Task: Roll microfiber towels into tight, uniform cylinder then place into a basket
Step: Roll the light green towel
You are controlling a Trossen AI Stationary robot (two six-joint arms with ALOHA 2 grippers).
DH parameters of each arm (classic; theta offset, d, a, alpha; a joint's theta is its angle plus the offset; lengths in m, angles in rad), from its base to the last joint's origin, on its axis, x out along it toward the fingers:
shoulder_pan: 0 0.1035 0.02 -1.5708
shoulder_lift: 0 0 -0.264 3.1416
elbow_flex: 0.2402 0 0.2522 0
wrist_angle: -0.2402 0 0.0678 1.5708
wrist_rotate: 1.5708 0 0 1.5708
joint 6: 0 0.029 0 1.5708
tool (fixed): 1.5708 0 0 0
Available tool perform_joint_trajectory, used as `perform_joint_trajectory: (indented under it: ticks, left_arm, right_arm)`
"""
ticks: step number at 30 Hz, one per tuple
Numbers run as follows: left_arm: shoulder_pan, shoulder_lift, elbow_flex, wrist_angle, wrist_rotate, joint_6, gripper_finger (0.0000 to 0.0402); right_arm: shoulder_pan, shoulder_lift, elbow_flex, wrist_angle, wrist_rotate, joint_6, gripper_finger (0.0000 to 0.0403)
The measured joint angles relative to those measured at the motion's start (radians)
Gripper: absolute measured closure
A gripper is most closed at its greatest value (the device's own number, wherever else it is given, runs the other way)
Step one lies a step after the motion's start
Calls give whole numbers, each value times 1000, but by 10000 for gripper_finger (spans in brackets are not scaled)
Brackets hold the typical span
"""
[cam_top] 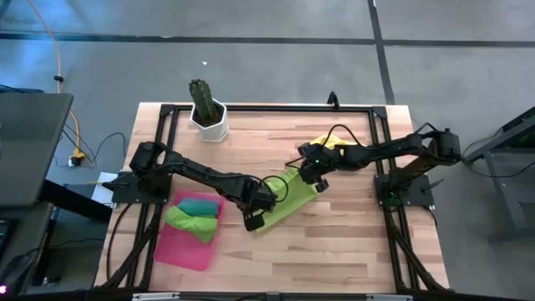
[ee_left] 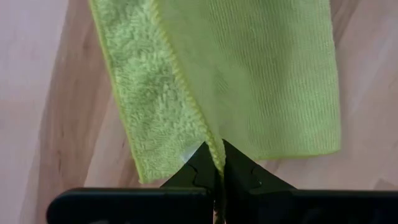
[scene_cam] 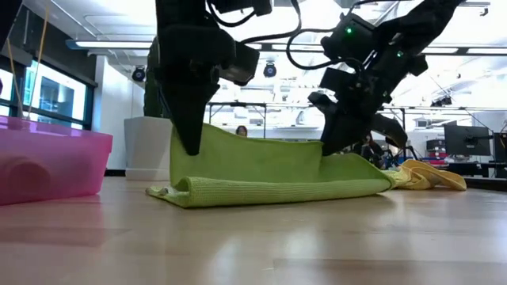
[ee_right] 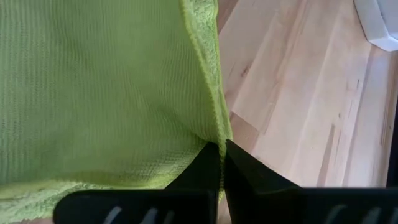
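- Lime-green microfiber, ribbed on one face and fluffy on the other, makes up the towel (cam_top: pixel 288 196) now being worked; it lies as a long strip near the middle of the wooden table (cam_top: pixel 351 251), running slantwise between the two arms.
- In the low view this lime towel (scene_cam: pixel 269 170) has its long near edge folded into a soft rounded lip on the wood, while its far edge is lifted upright at both ends, sagging a little between them.
- The left gripper (cam_top: pixel 255 219) is pinched shut on one raised end of the towel's edge; the left wrist view shows the hem (ee_left: pixel 214 149) clamped between the dark fingertips, with the plush underside turned outward beside it.
- The right gripper (cam_top: pixel 318 182) is likewise clamped tight on the other end, the hem (ee_right: pixel 219 140) caught between its closed fingers.
- A yellow towel (cam_top: pixel 328 144) lies crumpled on the table just beyond the right gripper, touching or nearly touching the lime one.
- The pink basket (cam_top: pixel 191 247) sits at the table's left side, near the left arm; inside it lie a teal towel (cam_top: pixel 199 203) and a green towel (cam_top: pixel 191 223), both rolled, side by side.
- A white pot with a cactus (cam_top: pixel 207 113) stands at the far edge.
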Motion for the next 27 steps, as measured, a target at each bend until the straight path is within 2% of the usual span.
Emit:
perform_joint_trajectory:
  ticks: [5, 9, 16, 18, 23, 27]
  left_arm:
    - [0, 0, 0, 1, -16, -2, 400]
    - [0, 0, 0, 1, -18, -18, 383]
    - [-1, 2, -4, 1, -22, -52, 317]
    - [-3, 2, -4, 0, -39, -54, 295]
    - [-2, 2, -3, -69, -123, -60, 250]
    - [7, 1, -4, -190, -151, -107, 236]
  right_arm:
    - [0, 0, 0, -5, -1, 0, 399]
    - [3, 0, 0, -5, -2, 0, 393]
    - [3, 0, 0, -5, -2, 6, 333]
    - [3, 0, 0, 2, 39, 2, 313]
    - [17, -20, 0, 20, 283, 6, 284]
    - [47, -47, 0, 9, 296, 96, 281]
